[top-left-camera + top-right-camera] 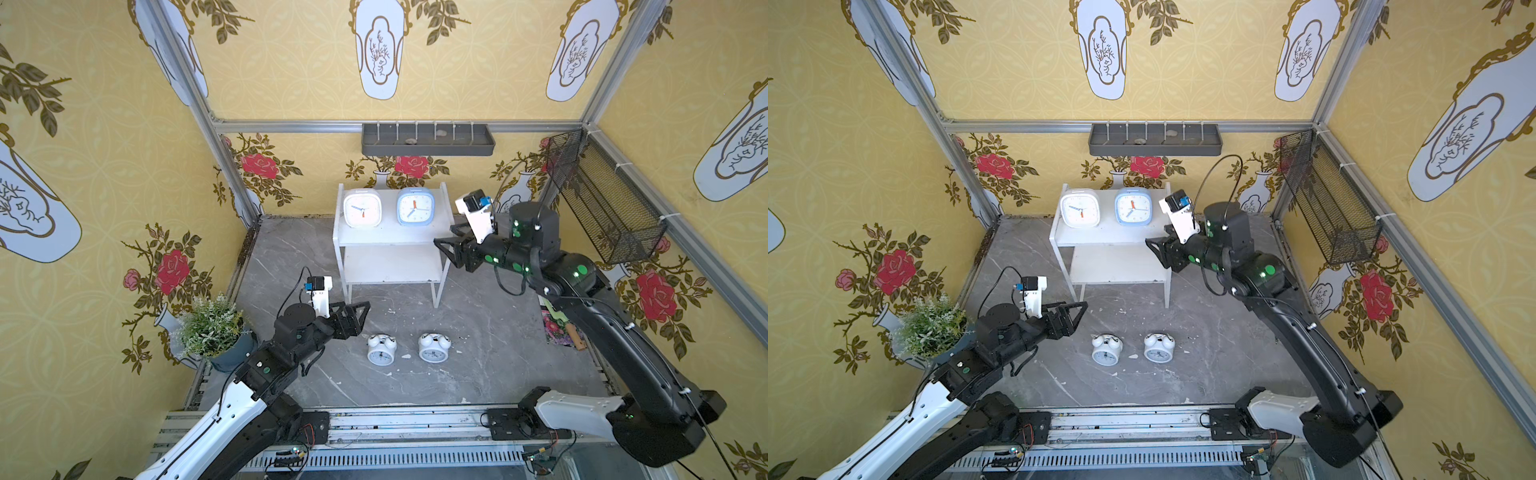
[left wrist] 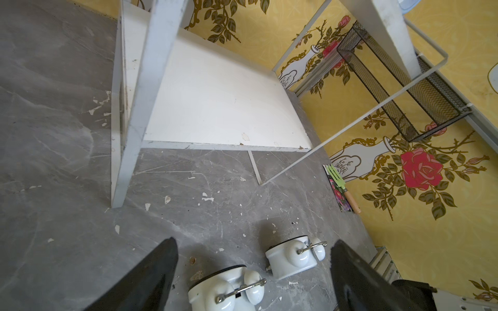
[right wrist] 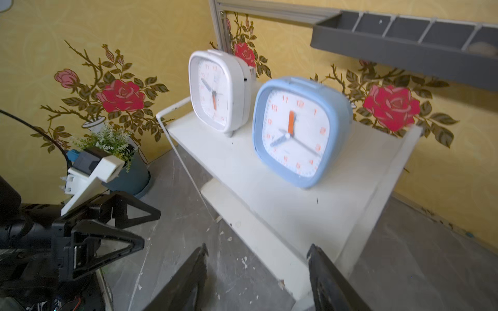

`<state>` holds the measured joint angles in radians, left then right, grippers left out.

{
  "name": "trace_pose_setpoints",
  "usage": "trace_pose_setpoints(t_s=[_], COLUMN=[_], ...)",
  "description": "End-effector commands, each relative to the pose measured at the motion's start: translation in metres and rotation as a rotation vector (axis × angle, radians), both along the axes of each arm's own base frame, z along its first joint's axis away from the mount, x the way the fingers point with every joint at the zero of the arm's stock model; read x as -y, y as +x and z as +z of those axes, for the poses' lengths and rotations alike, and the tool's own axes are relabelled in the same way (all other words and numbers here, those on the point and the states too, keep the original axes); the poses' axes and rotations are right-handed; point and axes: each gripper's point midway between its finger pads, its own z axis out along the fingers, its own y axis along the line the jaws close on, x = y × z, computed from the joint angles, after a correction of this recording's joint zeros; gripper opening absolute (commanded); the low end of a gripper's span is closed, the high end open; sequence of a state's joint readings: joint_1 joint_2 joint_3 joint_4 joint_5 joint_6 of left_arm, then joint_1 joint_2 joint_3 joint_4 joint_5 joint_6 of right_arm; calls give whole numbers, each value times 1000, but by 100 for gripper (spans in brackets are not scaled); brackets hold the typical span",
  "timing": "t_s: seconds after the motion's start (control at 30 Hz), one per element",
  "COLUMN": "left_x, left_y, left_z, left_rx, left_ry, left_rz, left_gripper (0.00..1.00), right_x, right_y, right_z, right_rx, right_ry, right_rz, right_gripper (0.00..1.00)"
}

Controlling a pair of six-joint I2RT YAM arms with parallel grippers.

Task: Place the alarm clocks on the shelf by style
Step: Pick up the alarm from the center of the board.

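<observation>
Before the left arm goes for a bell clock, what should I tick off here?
1. White square clock and blue square clock upright, side by side on the top tier of the shelf: ok.
2. Lower tier bare, ready for bell clocks: ok.
3. Bell clock nearest the left arm and second bell clock stand upright on the table, not touching: ok.
4. Left gripper: jaws open, empty, close to the nearest bell clock: ok.
5. Right gripper: jaws open, empty, off the blue square clock: ok.
6. Bell clock's height fits under the top tier: cannot tell.
</observation>
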<state>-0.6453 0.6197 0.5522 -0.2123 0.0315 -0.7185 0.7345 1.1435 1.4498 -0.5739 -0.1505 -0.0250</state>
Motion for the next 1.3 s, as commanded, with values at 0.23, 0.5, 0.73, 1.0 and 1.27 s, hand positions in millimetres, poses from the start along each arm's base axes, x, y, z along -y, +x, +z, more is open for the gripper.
trace_pose_setpoints(t_s=[0.23, 0.5, 0.73, 1.0, 1.27], left_x=[-15, -69, -83, -77, -75], left_y=[-3, -16, -25, -26, -24], left_z=[-25, -74, -89, -95, -98], left_rx=[-116, -306, -329, -299, -281], left_ry=[38, 157, 148, 99, 107], left_rz=[80, 351, 400, 369, 351], left_gripper=[86, 83, 83, 85, 85], right_x=[-13, -82, -125, -123, -127], right_y=[-78, -101, -130, -109, -103], right_z=[-101, -186, -236, -255, -265], right_rx=[-182, -290, -444, -480, -482], right_ry=[-97, -174, -243, -268, -301], right_rz=[-175, -136, 136, 152, 158], right_gripper=[47, 53, 58, 52, 47])
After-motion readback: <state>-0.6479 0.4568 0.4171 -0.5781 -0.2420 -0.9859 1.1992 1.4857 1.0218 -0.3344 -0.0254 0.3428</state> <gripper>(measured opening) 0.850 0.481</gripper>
